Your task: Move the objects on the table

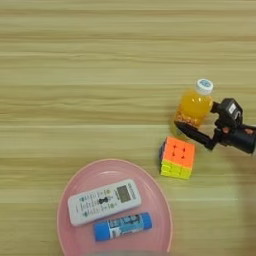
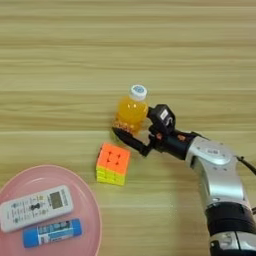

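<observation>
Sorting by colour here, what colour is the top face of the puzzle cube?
Orange on the puzzle cube's top face; clearest in the left eye view.

Pink plate (image 1: 80, 182) with a white remote control (image 1: 104, 201) on it.

The round plate sits at the lower left, cut by the bottom edge. The remote lies across its middle, tilted, grey screen toward the right end, rows of small buttons to the left.
</observation>
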### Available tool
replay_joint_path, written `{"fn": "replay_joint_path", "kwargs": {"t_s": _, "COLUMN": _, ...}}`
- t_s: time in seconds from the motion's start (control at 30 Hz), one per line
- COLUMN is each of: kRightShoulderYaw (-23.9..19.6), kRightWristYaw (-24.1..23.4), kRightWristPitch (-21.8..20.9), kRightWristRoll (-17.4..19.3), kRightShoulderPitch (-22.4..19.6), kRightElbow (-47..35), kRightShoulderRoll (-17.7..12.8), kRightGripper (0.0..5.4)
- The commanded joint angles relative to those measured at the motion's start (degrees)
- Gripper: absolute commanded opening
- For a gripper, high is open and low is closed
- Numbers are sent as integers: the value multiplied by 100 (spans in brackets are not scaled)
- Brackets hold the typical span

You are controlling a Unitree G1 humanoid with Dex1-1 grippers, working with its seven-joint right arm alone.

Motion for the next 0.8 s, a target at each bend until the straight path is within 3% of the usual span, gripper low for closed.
{"fn": "replay_joint_path", "kwargs": {"t_s": 0.03, "kRightShoulderYaw": -206, "kRightWristYaw": -68, "kRightWristPitch": -17, "kRightWristRoll": 233, "kRightShoulderPitch": -199, "kRightElbow": -441, "kRightShoulderRoll": -212, "kRightGripper": 527}}
{"fn": "replay_joint_path", "kwargs": {"t_s": 0.47, "kRightShoulderYaw": -661, "kRightWristYaw": 118, "kRightWristPitch": 128, "kRightWristRoll": 960, "kRightShoulderPitch": -132, "kRightElbow": -1343, "kRightShoulderRoll": -323, "kRightGripper": 538}}
{"fn": "replay_joint_path", "kwargs": {"t_s": 0.8, "kRightShoulderYaw": -1140, "kRightWristYaw": 102, "kRightWristPitch": 522, "kRightWristRoll": 1713, "kRightShoulderPitch": -274, "kRightElbow": -2274, "kRightShoulderRoll": -454, "kRightGripper": 538}}
